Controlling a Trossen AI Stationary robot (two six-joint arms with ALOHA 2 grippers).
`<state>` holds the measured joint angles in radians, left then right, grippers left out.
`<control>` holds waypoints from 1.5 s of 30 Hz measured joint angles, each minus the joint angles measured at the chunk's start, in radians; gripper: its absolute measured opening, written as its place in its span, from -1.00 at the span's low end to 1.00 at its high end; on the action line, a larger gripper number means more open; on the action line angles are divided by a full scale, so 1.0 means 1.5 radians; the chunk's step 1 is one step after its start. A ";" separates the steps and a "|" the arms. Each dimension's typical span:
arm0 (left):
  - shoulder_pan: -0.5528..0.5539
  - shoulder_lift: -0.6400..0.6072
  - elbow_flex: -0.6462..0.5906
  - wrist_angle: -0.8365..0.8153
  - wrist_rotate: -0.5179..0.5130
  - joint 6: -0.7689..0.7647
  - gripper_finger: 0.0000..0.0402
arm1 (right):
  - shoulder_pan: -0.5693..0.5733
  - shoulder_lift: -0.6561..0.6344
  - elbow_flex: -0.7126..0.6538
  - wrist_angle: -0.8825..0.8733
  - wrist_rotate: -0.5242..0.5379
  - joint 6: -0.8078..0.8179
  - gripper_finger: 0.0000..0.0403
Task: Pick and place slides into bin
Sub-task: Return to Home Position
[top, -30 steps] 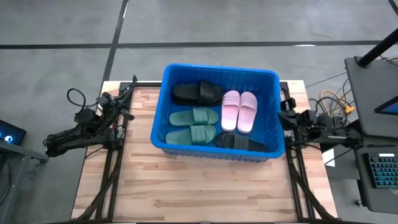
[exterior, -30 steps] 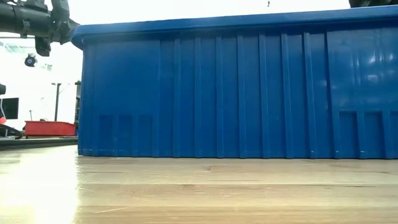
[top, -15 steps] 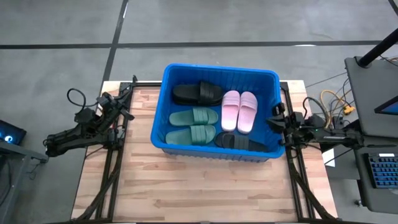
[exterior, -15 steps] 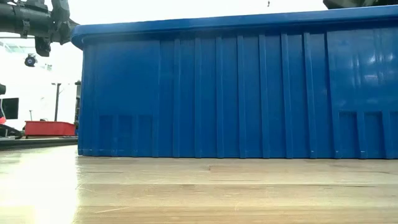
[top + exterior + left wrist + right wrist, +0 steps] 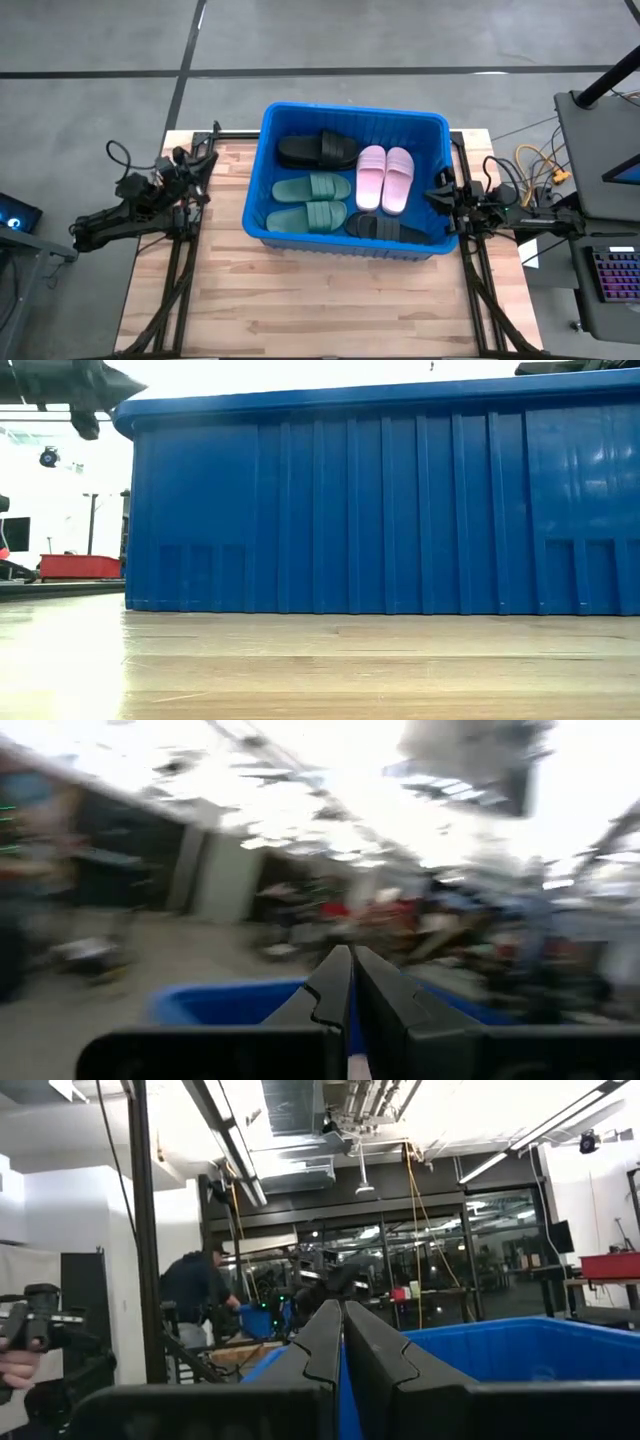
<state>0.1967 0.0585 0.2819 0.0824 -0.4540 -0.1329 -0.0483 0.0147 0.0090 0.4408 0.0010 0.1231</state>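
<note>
Right pincer (image 5: 436,197) edged to bin (image 5: 350,108) rim | closed tight | left pincer (image 5: 206,160) closed too

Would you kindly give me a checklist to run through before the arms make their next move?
1. Slides in the bin: pink pair, green pair and black slides all lie inside: ok.
2. Left gripper shut and empty: ok.
3. Right gripper shut and empty: ok.
4. Left gripper apart from the bin's left wall: ok.
5. Right gripper clear of the bin's right rim: in the high view it overlaps the rim, so the gap between them: cannot tell.
</note>
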 joint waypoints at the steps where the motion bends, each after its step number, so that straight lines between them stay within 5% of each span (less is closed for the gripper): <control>1: 0.000 0.000 0.000 0.015 0.034 0.000 -0.99 | 0.000 0.000 0.000 0.000 0.002 0.001 -0.96; 10: 0.000 0.033 -0.018 0.058 0.104 -0.007 -1.00 | 0.000 0.000 0.000 0.001 0.038 0.020 -0.96; 15: 0.000 0.073 -0.032 0.058 0.037 0.003 -1.00 | 0.000 0.000 0.000 0.000 0.047 0.040 -0.96; 23: -0.012 0.148 -0.038 0.059 0.032 0.075 -1.00 | 0.000 0.000 0.001 -0.011 0.073 0.010 -0.96; 29: -0.040 0.089 -0.072 0.036 0.060 0.075 -1.00 | 0.000 0.001 0.001 -0.012 0.082 -0.023 -0.96; 34: -0.064 -0.026 -0.068 -0.104 0.054 0.075 -1.00 | 0.000 0.001 0.001 -0.013 0.100 -0.019 -0.96; 45: -0.069 -0.017 -0.078 -0.119 0.130 0.027 -1.00 | 0.000 0.010 0.001 -0.017 0.107 -0.014 -0.96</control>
<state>0.0937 0.0325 0.1651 -0.0963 -0.2594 -0.0924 -0.0486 0.0299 0.0109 0.4157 0.1616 0.1014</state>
